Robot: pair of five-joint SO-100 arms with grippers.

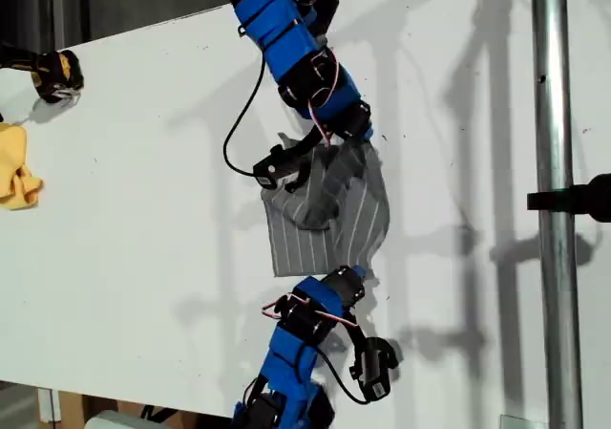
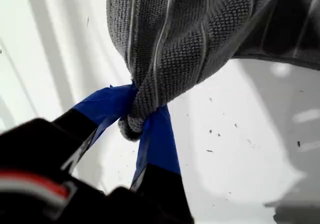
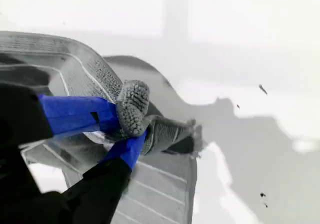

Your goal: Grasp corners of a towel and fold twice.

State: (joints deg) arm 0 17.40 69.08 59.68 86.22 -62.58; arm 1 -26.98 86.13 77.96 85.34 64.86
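Towel: grey looped-pile cloth with thin white parallel pinstripes, lying mid-table in the exterior view between the two blue arms, its flat portion roughly trapezoidal, its upper part bunched and lifted into dark folds; weave coarse and nubbly in both wrist views. Table: flat white surface, matte, flecked with small dark specks, crossed by soft grey shadows. My first gripper: blue-taped jaws closed on a rolled, rounded towel corner, the cloth hanging above it in a thick gathered fold clear of the table. My second gripper: blue-taped jaws closed on another bunched corner, a knobbly lump pinched between the blue tips, with striped cloth spread flat beneath; which of the two arms in the exterior view belongs to which gripper cannot be told. Yellow cloth: small, plain, crumpled, at the exterior view's left edge, well apart from the towel. Metal pole: smooth, cylindrical, upright along the exterior view's right, with a black clamp fixed to it.
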